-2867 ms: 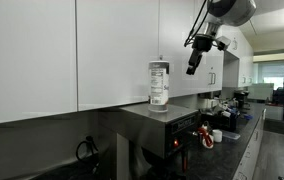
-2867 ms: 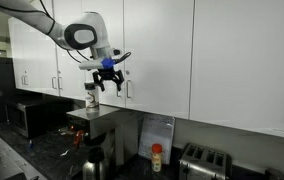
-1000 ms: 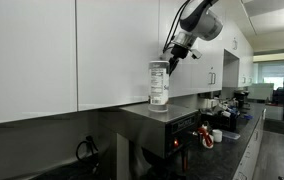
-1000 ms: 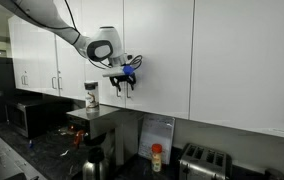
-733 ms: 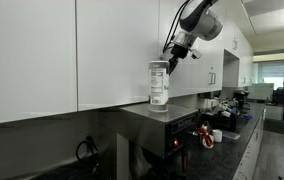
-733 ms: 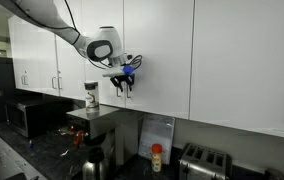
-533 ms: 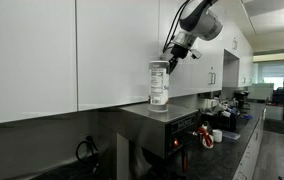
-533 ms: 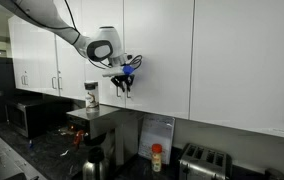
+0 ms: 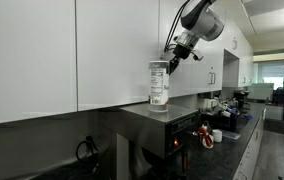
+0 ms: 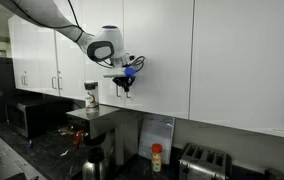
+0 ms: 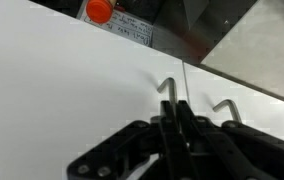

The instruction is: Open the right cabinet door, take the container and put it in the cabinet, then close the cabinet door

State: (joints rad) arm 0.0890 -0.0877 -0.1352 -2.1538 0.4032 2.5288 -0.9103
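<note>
My gripper (image 10: 125,86) is pressed against the closed white cabinet front, shut on the slim silver handle (image 11: 167,92) of the right cabinet door (image 10: 157,55). In the wrist view the black fingers (image 11: 172,125) meet around that bar, just beside the seam between the two doors. The neighbouring door's handle (image 11: 227,104) stands free. The container (image 10: 91,95), a clear jar with a pale lid and label band, stands upright on a steel machine, apart from the gripper (image 9: 170,60). In an exterior view the container (image 9: 159,83) sits just in front of the gripper. The cabinet's inside is hidden.
The steel machine (image 10: 92,125) under the jar stands on a dark counter. A microwave (image 10: 27,117) and a toaster (image 10: 204,160) flank it. An orange-lidded bottle (image 10: 157,156) stands below the right door, also seen as the bottle (image 11: 100,10) in the wrist view.
The jaws have closed onto the right door's handle. The arm has moved to the handle, the door stays closed, and the jar has not moved.
</note>
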